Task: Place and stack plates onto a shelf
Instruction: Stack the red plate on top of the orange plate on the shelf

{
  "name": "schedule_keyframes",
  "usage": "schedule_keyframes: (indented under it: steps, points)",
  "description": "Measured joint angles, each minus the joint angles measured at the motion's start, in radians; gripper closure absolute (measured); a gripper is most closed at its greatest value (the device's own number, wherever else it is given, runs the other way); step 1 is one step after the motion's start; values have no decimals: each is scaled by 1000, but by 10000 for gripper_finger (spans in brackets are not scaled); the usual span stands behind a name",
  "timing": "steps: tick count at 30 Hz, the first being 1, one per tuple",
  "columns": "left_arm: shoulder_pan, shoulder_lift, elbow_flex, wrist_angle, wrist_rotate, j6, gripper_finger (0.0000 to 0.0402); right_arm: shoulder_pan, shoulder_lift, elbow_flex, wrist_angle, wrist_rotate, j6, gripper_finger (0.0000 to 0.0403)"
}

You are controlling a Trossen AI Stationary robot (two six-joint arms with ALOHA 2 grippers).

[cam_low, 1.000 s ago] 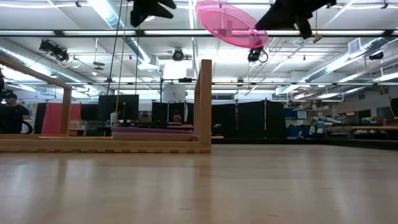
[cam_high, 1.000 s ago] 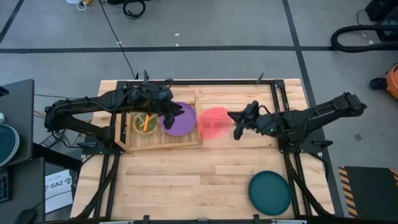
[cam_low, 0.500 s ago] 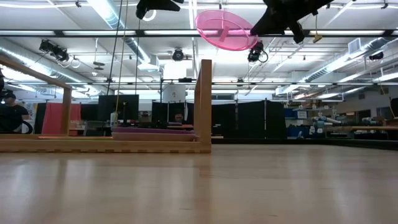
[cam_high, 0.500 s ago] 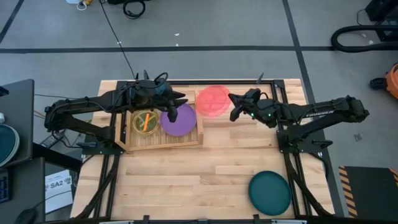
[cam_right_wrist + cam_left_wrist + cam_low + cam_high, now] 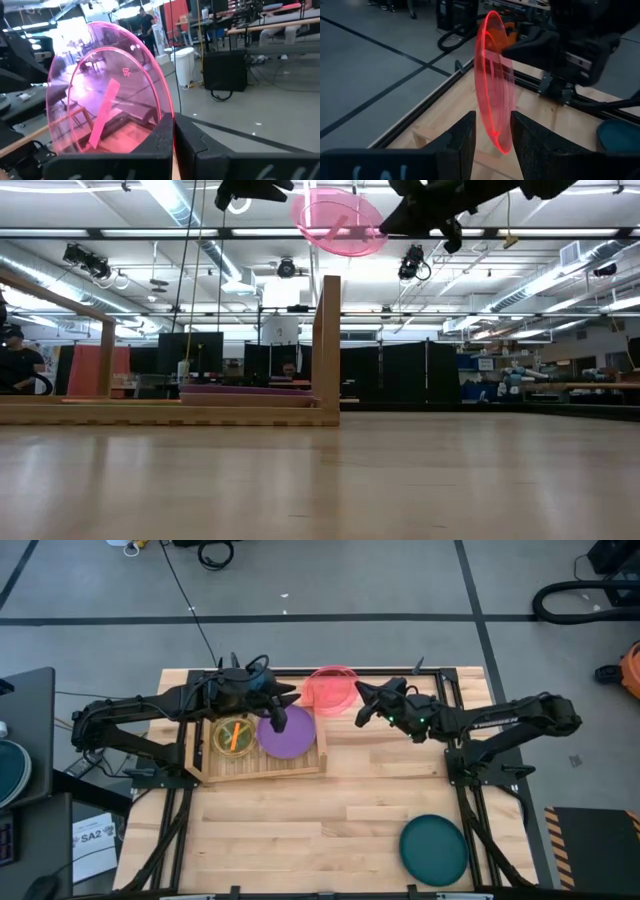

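"What's going on now?"

"The right hand [image 5: 362, 706] is clamped on the rim of the pink plate [image 5: 331, 689], holding it on edge, high over the far side of the surface [image 5: 330, 830]. The left hand [image 5: 281, 711], fingers [image 5: 465, 137] apart and empty, hovers above the purple plate [image 5: 292, 737] in the shelf [image 5: 262, 769]. From its wrist, the pink plate lines up with the gap between its fingers. I'd say it's a handover."

"And next?"

"Probably the left hand closes on the pink rim, the right lets go, then the plate goes down flat on the purple one. There's also a small green plate [image 5: 233, 734] in the shelf's left half, and a teal plate [image 5: 434, 849] waits near the right corner."

"Any change from a second ago?"

"The pink plate was just right of the shelf; it's now swung farther away and left, toward the left hand. The left arm barely moved."
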Motion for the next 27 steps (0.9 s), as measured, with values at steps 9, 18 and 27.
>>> schedule_keyframes:
  steps: [9, 18, 27]
  points:
    - [0, 0, 0, -1, -63, 0, 273, 0, 71, 0, 103, 0, -7, 394]
    - [0, 0, 0, -2, -78, 0, 273, 2, 90, 0, 156, -35, 7, 394]
    - [0, 0, 0, -4, -78, 0, 274, 3, 90, 0, 159, -112, 57, 394]
